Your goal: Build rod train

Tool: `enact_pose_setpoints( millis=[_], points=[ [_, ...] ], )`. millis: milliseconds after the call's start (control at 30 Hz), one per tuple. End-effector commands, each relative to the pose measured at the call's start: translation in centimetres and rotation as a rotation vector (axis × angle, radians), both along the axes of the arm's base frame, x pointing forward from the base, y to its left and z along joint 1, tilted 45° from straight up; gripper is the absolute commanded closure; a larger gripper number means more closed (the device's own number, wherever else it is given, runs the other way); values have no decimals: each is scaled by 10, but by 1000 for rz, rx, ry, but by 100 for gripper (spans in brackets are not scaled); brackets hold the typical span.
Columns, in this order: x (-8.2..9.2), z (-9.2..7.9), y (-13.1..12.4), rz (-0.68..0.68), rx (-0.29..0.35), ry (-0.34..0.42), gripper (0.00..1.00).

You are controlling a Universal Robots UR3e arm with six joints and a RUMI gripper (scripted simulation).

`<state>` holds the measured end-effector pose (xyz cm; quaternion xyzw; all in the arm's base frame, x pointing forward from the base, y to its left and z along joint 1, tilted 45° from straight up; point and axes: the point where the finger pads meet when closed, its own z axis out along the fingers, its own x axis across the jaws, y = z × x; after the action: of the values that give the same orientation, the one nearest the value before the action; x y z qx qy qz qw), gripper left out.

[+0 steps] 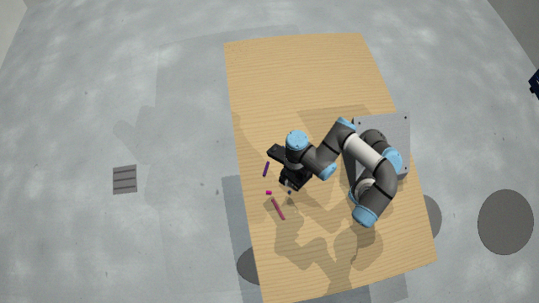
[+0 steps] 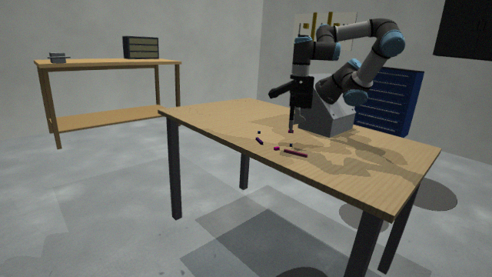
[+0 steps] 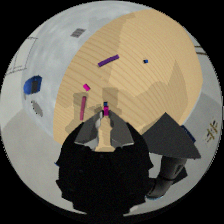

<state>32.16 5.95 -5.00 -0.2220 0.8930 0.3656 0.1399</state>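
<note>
Hanging straight down over the wooden table [image 2: 346, 181], the gripper [image 2: 290, 130] is closed tight on a short magenta rod [image 2: 290, 131], which the exterior view shows at the fingertips, just above the table surface. The wrist view confirms it: the magenta rod [image 3: 105, 108] sits pinched between the two fingers, with a small blue rod [image 3: 105, 104] seen right past its tip (whether the two touch cannot be told from here). From the top, the arm's body hides the held piece entirely, but that view lays out the loose rods best relative to the gripper [image 1: 290, 185]: the blue rod [image 1: 289, 192] lies just beside it, a second magenta rod [image 1: 269, 192] a little farther out toward the table's edge, the pink rod [image 1: 278, 209] beyond those, lying at a slant, and the purple rod [image 1: 266, 168] off to the other side, near the edge. Only the wrist and exterior views catch another blue rod [image 3: 145, 61], well apart from the gripper, past the purple rod [image 3: 108, 60]. All loose rods lie flat and separate from one another.
</note>
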Motion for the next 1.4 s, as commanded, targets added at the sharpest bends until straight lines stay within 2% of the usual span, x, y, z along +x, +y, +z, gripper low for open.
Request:
enact_pose_setpoints(
  millis=[0, 333, 1367],
  points=[
    [10, -21, 11, -17, -21, -16, 100],
    [12, -35, 25, -17, -21, -16, 100],
    [13, -35, 25, -17, -23, -17, 100]
  ],
)
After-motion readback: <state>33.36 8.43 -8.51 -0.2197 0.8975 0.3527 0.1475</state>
